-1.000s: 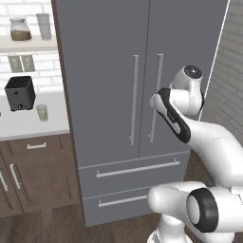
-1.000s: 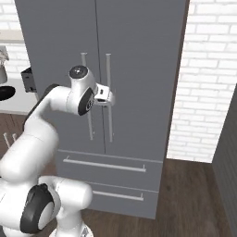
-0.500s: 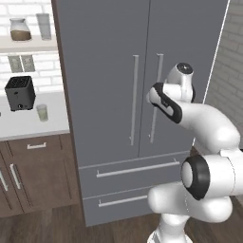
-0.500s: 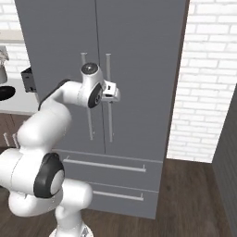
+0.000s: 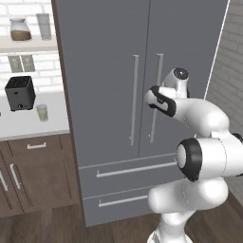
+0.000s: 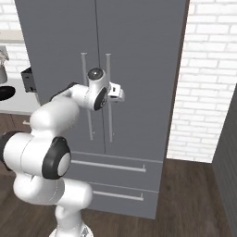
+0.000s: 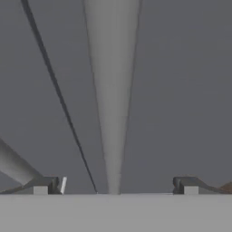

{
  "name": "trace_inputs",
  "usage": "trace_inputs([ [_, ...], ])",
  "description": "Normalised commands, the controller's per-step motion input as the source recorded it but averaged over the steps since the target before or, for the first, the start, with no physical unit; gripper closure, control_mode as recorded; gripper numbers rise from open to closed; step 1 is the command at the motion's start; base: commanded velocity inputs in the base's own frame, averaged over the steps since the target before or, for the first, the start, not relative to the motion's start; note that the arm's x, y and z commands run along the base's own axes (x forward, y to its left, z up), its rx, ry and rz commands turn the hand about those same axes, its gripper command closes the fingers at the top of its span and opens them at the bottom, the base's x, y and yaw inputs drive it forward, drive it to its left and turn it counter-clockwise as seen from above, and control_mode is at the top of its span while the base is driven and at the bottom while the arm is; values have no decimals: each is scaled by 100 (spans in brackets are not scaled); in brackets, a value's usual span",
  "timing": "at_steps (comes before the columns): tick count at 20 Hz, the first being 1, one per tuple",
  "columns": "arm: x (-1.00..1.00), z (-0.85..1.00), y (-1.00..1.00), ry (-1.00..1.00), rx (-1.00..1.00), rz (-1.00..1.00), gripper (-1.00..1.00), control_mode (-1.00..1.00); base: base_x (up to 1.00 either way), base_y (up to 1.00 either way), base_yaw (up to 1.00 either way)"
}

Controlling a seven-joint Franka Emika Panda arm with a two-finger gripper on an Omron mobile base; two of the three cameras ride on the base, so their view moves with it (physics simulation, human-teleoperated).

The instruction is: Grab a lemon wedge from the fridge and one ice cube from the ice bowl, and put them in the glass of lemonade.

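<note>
Toaster point(image 5: 20, 92), black, sits at far left on the pale surface point(image 5: 28, 128), with the glass of lemonade point(image 5: 42, 112) just to its right, near the surface's front edge. A jar of brown stuff point(image 5: 20, 29) and a taller clear glass point(image 5: 43, 25) stand on the shelf above. Right of these, the fridge point(image 5: 109, 57) stands with both doors closed. The ice bowl point(image 6: 5, 92) shows as a black rim at left edge of right base view. Tool point(image 7: 115, 186) is open, jaws wide apart, straddling the right door handle point(image 7: 112, 90) without touching it. Brick wall point(image 6: 208, 78) lies at right.
</note>
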Motion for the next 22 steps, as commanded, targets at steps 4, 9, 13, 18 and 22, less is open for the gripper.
trace_inputs([
  [4,9,0,-33,3,1,0,-100,-100,0,0,0],
  [9,26,-2,3,0,1,0,-100,-100,0,0,0],
  [13,20,-5,24,0,0,0,-100,-100,0,0,0],
  [18,14,-2,15,0,0,0,-100,-100,0,0,0],
  [22,29,-11,-2,0,0,0,-100,-100,0,0,0],
])
